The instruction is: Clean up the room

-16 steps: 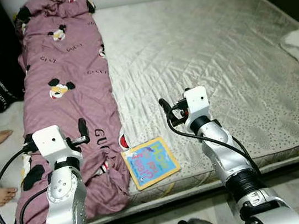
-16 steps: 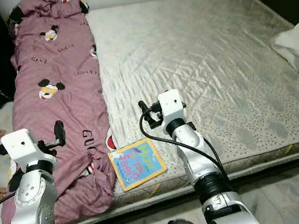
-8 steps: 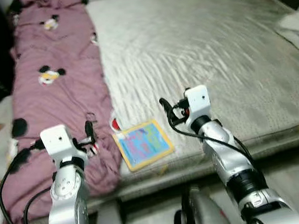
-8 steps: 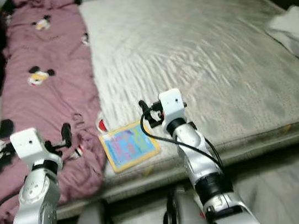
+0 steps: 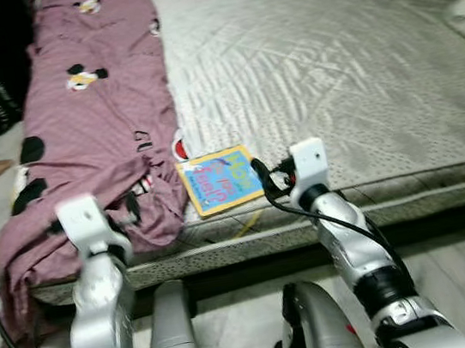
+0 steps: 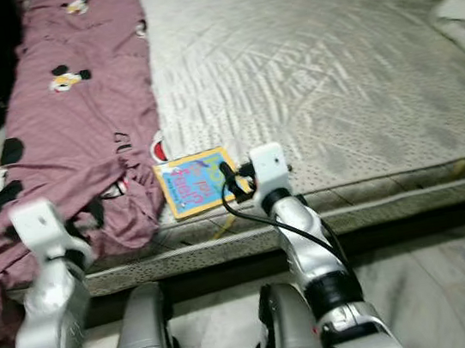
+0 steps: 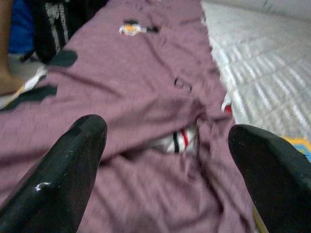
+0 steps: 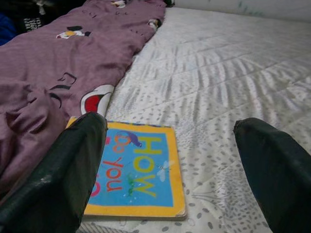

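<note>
While the camera has dipped and drawn back since a second ago, the picture book [image 5: 219, 180] stays flat at the mattress [image 5: 347, 63] edge, touching the purple blanket [image 5: 88, 134]. Right hand [image 8: 170, 160] hovers near it, fingers wide; left hand [image 7: 165, 170], also wide, over the blanket.

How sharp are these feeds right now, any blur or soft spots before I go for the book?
Left and right eye views: mild motion blur, book title smeared. Right wrist view: sharpest, book cover readable, right pincer fingers soft up close. Left wrist view: blurred throughout, purple blanket print indistinct. Lighting even, no glare.
</note>
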Motion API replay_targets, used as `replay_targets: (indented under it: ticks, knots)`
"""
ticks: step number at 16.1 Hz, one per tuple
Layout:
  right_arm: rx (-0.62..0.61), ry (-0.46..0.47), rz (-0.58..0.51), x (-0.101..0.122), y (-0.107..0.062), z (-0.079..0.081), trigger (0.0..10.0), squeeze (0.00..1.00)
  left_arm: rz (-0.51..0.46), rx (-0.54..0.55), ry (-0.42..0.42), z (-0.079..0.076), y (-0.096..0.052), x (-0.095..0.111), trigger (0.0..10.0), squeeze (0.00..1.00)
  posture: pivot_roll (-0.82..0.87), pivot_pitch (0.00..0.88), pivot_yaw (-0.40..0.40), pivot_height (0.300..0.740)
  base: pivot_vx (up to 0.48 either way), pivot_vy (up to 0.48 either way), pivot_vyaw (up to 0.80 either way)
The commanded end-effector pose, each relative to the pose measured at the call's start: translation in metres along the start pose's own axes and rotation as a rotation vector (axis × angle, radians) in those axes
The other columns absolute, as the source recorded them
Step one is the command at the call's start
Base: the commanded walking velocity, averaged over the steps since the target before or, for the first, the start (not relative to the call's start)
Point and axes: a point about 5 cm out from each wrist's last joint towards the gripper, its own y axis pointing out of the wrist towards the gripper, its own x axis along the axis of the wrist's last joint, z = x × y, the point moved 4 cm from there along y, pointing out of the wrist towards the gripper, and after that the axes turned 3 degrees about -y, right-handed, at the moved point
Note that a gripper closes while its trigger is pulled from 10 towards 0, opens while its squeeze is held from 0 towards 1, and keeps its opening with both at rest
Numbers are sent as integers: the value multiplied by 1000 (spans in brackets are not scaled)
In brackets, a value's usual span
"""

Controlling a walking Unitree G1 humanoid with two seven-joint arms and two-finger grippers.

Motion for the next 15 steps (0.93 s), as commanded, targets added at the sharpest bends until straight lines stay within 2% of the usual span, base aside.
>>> replay_targets:
  ticks: [1,3,6,10,12,14,15]
  knots:
    - [0,-12,-10,4,0,-3,10000,0,22,7,5,-1,0,-5,10000,0,78,139,-54,591,0,0,0]
    - [-1,-13,-12,4,-1,-4,10000,0,23,16,-1,3,4,-4,10000,0,72,144,-58,577,0,0,0]
    - [1,-14,-23,8,-8,-8,10000,0,61,9,-4,4,20,-2,10000,0,49,163,-65,537,0,0,0]
    - [-26,-22,-24,12,-26,-23,10000,0,88,-26,21,-4,29,-3,10000,0,18,190,-65,537,0,0,0]
    - [-59,-21,14,7,-38,-35,10000,0,78,-43,5,-12,32,-2,10000,0,-9,198,-63,537,0,0,-800]
    - [-65,-36,16,7,-45,-38,10000,0,63,-49,-6,-15,36,1,10000,0,-23,203,-63,537,0,0,-800]
    - [-65,-35,18,8,-47,-38,10000,0,49,-54,-11,-17,41,5,10000,0,-27,203,-65,537,0,0,0]
